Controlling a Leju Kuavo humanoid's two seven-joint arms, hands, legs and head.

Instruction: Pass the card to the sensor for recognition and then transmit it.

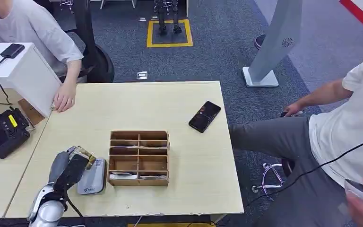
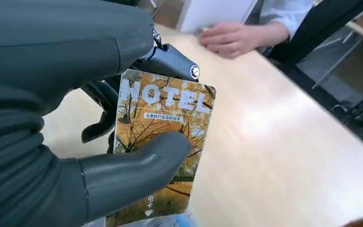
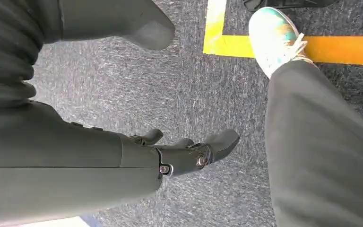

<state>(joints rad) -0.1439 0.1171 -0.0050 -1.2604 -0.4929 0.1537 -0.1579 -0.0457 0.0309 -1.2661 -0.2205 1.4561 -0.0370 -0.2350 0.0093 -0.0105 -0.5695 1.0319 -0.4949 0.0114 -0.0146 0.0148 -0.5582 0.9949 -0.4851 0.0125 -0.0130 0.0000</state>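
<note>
My left hand [image 1: 71, 168] pinches the autumn-orange rectangular HOTEL card [image 2: 163, 137] between thumb and fingers, above the pale wooden counter [image 1: 123, 104]. At three o'clock, just beside it, lies a flat grey card sensor [image 1: 92, 177], then the brown wooden compartment box [image 1: 139, 157]. My right hand [image 3: 189, 151] hangs empty, fingers loosely apart, over grey carpet [image 3: 194, 90].

— What colours on the card [image 2: 163, 142]?
— Orange-yellow autumn trees, white "HOTEL" lettering.
— And the table [image 1: 137, 104]?
— Pale wood; brown organiser [image 1: 139, 158], black phone [image 1: 204, 116].
— The floor [image 3: 194, 94]?
— Grey speckled carpet, yellow stripe [image 3: 331, 49].
</note>
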